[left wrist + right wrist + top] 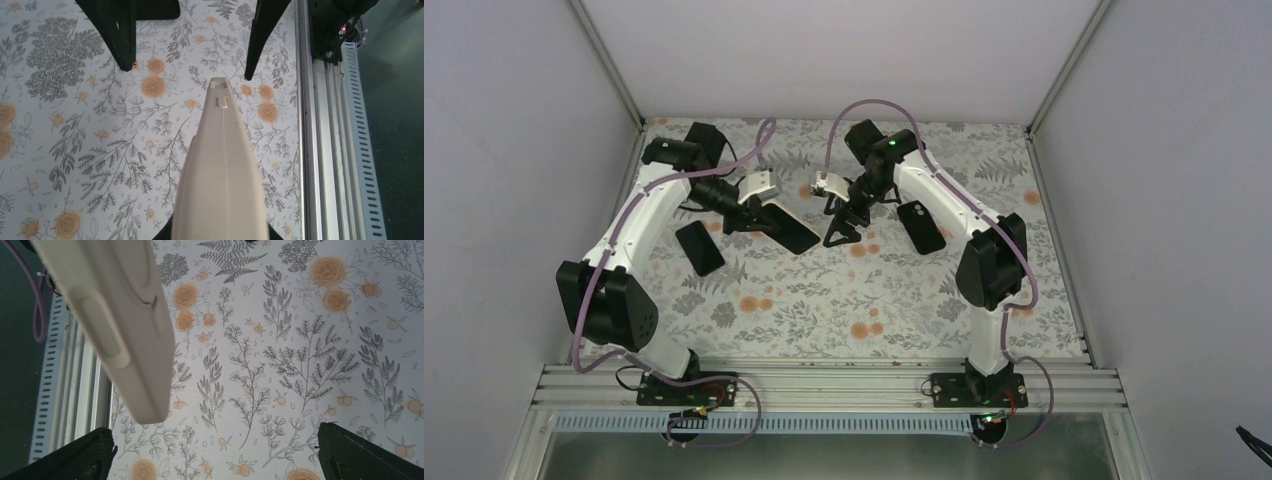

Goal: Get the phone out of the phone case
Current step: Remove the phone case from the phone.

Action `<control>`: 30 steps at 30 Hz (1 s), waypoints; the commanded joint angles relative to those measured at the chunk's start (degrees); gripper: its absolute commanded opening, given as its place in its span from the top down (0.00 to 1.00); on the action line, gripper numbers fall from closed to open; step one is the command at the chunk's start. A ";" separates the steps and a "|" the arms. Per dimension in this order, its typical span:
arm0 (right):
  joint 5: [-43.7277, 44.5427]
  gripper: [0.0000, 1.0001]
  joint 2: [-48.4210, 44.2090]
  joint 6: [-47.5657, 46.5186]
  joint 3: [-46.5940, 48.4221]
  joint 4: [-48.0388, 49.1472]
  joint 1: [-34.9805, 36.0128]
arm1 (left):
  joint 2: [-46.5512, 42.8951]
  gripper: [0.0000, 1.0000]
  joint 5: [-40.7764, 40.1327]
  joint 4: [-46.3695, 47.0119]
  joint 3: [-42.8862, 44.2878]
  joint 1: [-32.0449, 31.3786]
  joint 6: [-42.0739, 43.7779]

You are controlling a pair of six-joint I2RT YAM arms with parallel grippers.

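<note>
Top external view: the left gripper (736, 210) is clamped on a cream-coloured plastic phone case (782, 228), which juts from the jaws toward the middle of the table. The upward face of the case shows black, which reads as the phone still seated in it; the wrist views show only the cream rim, so this cannot be confirmed from them.

Left wrist view: the case (220, 165) runs edge-on away from the camera, with button mouldings visible on its narrow side. It appears to be held clear of the floral-patterned tablecloth (75, 150). Its far end points at the right gripper (188, 72) and stands apart from both of that gripper's black fingers.

Right wrist view: the right gripper (215, 430) has its fingers spread wide with nothing between them. The case (115, 315) crosses the upper left of the frame, above and clear of the fingers.

Other items noted from overhead:
- A flat black rectangular slab (699, 247) lies on the cloth just beside the left arm.
- A second black slab (921, 226) lies beside the right arm.
- A ribbed aluminium rail (824, 385) runs along the near edge of the table.
</note>
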 commanded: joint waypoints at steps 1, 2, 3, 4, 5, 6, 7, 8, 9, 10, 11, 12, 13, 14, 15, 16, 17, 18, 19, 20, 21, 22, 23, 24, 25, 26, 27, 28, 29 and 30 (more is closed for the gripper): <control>-3.54 0.00 1.11 -2.37 0.14 -1.96 0.21 | 0.26 0.98 1.57 0.70 2.60 -0.23 0.56; -3.69 0.00 0.98 -2.55 -0.45 -2.00 0.21 | 0.31 0.98 1.66 0.69 3.08 -0.18 0.42; -3.82 0.00 0.85 -2.78 -1.02 -1.95 0.25 | 0.43 0.98 1.60 0.69 3.61 -0.17 0.21; -3.84 0.00 0.79 -2.90 -1.43 -1.93 0.28 | 0.72 0.98 1.65 0.69 4.17 -0.23 -0.34; -3.83 0.00 0.83 -2.99 -1.74 -1.93 0.23 | 0.85 0.98 1.99 0.69 4.56 -0.21 -0.62; -3.72 0.00 0.94 -3.07 -1.90 -1.91 0.24 | 0.89 0.98 2.24 0.69 4.91 -0.24 -0.76; -3.60 0.00 1.06 -3.13 -2.04 -1.93 0.24 | 0.82 0.98 2.66 0.69 5.14 -0.33 -0.90; -3.58 0.00 1.28 -3.18 -2.02 -1.85 0.24 | 0.74 0.98 2.98 0.69 5.31 -0.48 -0.80; -3.62 0.00 1.43 -3.13 -1.96 -1.80 0.24 | 0.62 0.98 3.27 0.69 5.43 -0.64 -0.82; -3.50 0.00 1.62 -3.10 -1.87 -1.64 0.29 | 0.54 0.98 3.40 0.69 5.52 -0.80 -1.00; -3.49 0.00 1.76 -3.01 -1.52 -1.58 0.27 | 0.43 0.98 3.45 0.69 5.54 -1.11 -1.13; -3.61 0.00 1.99 -3.00 -1.03 -1.66 0.22 | 0.39 0.98 3.43 0.68 5.55 -1.47 -1.33; -3.70 0.00 2.30 -2.88 -0.60 -1.71 0.28 | 0.36 0.98 3.31 0.69 5.55 -1.88 -1.58; -3.75 0.00 2.62 -2.83 0.05 -1.79 0.30 | 0.23 0.98 3.26 0.69 5.59 -2.19 -1.72; -3.87 0.00 2.93 -2.77 0.49 -1.90 0.22 | 0.12 0.98 3.32 0.69 5.49 -2.45 -1.86; -3.72 0.00 3.20 -2.74 0.88 -1.93 0.28 | 0.01 0.98 3.42 0.69 5.46 -2.68 -1.83; -3.68 0.00 3.43 -2.72 1.11 -1.91 0.22 | -0.03 0.98 3.54 0.69 5.46 -2.87 -1.95; -3.60 0.00 3.65 -2.73 1.22 -1.93 0.21 | -0.22 0.98 3.64 0.74 5.56 -3.07 -2.06; -3.41 0.00 3.99 -2.74 1.30 -1.85 0.22 | -0.34 0.98 3.67 0.70 5.63 -3.28 -2.15; -3.26 0.00 4.13 -2.74 1.33 -1.77 0.21 | -0.47 0.98 3.69 0.69 5.61 -3.51 -2.31; -3.22 0.00 4.29 -2.78 1.33 -1.75 0.21 | -0.58 0.98 3.69 0.69 5.63 -3.71 -2.41; -3.22 0.00 4.36 -2.86 1.38 -1.67 0.21 | -0.76 0.98 3.65 0.69 5.64 -3.88 -2.48; -3.16 0.00 4.54 -2.87 1.48 -1.60 0.28 | -0.80 0.98 3.61 0.69 5.64 -4.04 -2.57; -3.14 0.00 4.60 -2.90 1.62 -1.62 0.23 | -1.00 0.98 3.49 0.69 5.54 -4.17 -2.53; -3.14 0.00 4.63 -3.02 1.63 -1.77 0.18 | -1.12 0.98 3.27 0.72 5.55 -4.26 -2.53; -3.06 0.00 4.76 -3.22 1.69 -1.90 0.13 | -1.16 0.98 2.99 0.68 5.48 -4.36 -2.52; -2.93 0.00 4.71 -3.30 1.62 -1.88 0.15 | -1.17 0.98 2.73 0.63 5.44 -4.33 -2.54; -2.80 0.00 4.64 -3.42 1.52 -1.92 0.08 | -1.21 0.98 2.46 0.62 5.38 -4.36 -2.53; -2.68 0.00 4.67 -3.56 1.41 -1.93 0.07 | -1.37 0.98 2.32 0.61 5.25 -4.38 -2.46; -2.61 0.00 4.54 -3.68 1.20 -1.93 0.02 | -1.55 0.98 2.23 0.60 5.16 -4.36 -2.40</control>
